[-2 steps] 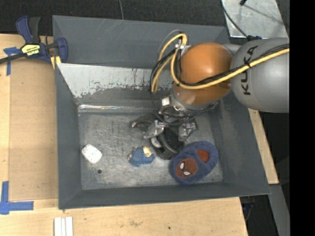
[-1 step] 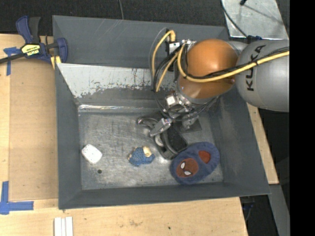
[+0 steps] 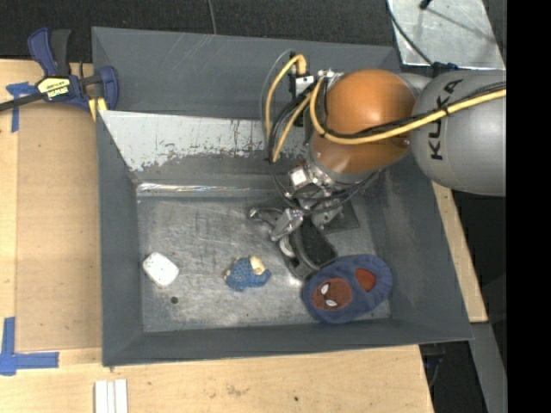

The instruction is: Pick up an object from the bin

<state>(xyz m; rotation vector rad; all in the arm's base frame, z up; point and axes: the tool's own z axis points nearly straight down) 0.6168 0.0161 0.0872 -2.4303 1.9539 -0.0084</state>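
Camera view: the gripper (image 3: 288, 226) sits low in the bin (image 3: 119, 231), right of centre; whether it is released or clenched cannot be told. A black object (image 3: 315, 248) lies just beside it at 5 o'clock, with a blue round plush (image 3: 347, 289) beyond.

Just beside the gripper (image 3: 288, 228), toward the near wall (image 3: 258, 344), lies a black object (image 3: 314, 246), with a round blue plush (image 3: 346, 289) close behind it. Left of the gripper the floor (image 3: 202, 226) is open. A small blue-and-yellow piece (image 3: 246, 274) and a white lump (image 3: 160, 269) lie farther out.
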